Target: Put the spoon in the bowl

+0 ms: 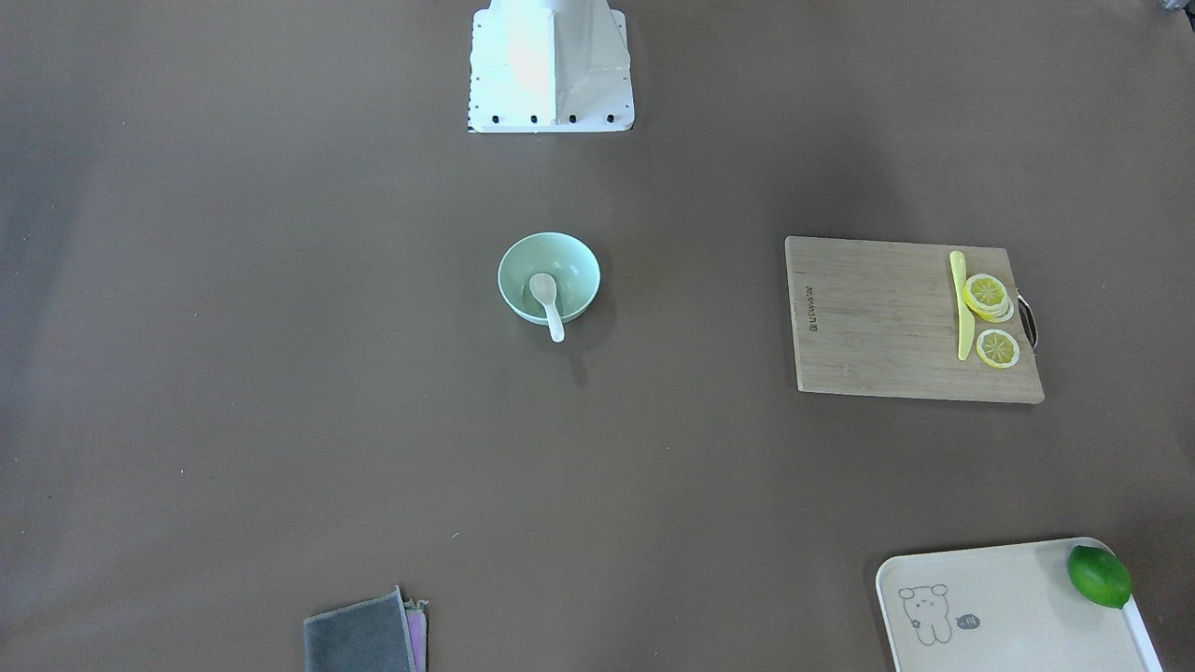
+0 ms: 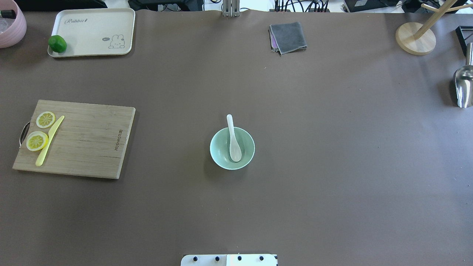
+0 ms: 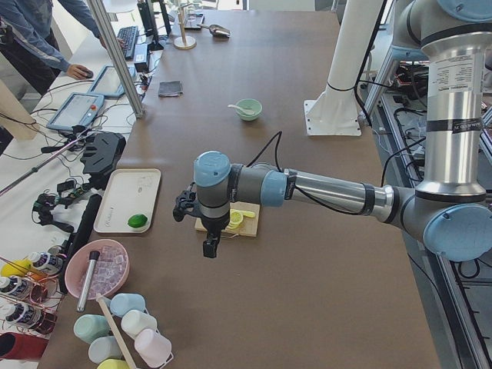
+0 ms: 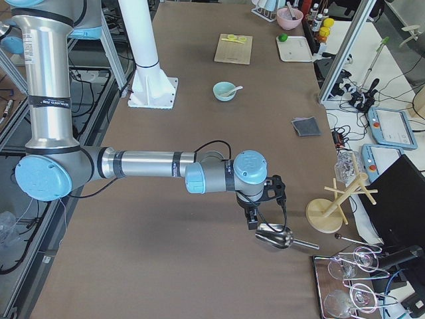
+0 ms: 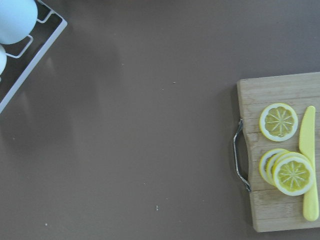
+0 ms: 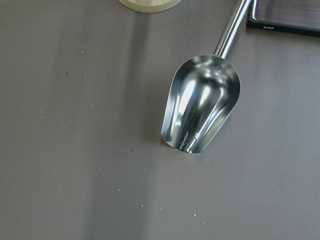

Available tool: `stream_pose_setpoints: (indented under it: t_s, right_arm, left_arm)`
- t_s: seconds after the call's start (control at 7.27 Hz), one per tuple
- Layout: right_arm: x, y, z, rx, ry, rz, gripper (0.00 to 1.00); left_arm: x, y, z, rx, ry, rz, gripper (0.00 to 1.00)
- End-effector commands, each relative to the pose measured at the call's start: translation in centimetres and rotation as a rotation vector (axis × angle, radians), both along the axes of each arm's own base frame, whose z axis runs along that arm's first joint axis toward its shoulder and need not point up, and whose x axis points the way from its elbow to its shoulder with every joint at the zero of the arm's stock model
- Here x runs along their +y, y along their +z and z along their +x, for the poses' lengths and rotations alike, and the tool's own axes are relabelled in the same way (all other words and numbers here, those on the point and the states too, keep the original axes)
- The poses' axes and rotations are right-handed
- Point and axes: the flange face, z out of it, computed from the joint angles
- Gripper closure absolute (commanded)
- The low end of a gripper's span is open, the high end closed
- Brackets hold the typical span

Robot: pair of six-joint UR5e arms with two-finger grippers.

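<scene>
The white spoon [image 2: 234, 142] lies in the mint-green bowl [image 2: 218, 157] at the table's middle, scoop inside and handle sticking out over the rim on the side away from the robot. Both also show in the front view: spoon [image 1: 546, 301], bowl [image 1: 581, 263]. My left gripper [image 3: 209, 246] hangs above the cutting board's end, far from the bowl. My right gripper [image 4: 251, 222] hangs over a metal scoop at the other end. Both grippers show only in the side views, so I cannot tell whether they are open or shut.
A wooden cutting board [image 2: 88, 140] holds lemon slices [image 2: 37, 140] and a yellow knife [image 2: 50, 140]. A tray [image 2: 96, 33] carries a lime [image 2: 57, 43]. A grey cloth [image 2: 288, 37], a wooden stand [image 2: 414, 38] and a metal scoop [image 6: 200, 102] lie toward the edges.
</scene>
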Motion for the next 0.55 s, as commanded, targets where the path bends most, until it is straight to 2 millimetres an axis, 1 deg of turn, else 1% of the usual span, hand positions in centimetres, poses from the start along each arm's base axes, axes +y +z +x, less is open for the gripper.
stream_pose_setpoints:
  t_s: [0.0,0.14,0.28,0.41]
  right_arm:
    - [0.1,0.0,0.0,-0.001,0.000,0.000,0.00]
    - [0.2,-0.1,-0.1,-0.010,-0.001,0.001,0.00]
    - [0.4,-0.2,0.0,-0.016,0.000,0.005,0.00]
    - [0.8,-0.7,-0.1,-0.016,0.000,0.014,0.00]
  left_arm:
    - [-0.4,0.2,0.1,-0.014,-0.003,-0.010,0.02]
    - [-0.3,0.9,0.1,-0.005,-0.004,-0.028,0.02]
    - [0.2,1.7,0.4,0.051,0.001,-0.053,0.02]
    - [0.4,3.0,0.3,0.058,0.004,-0.073,0.02]
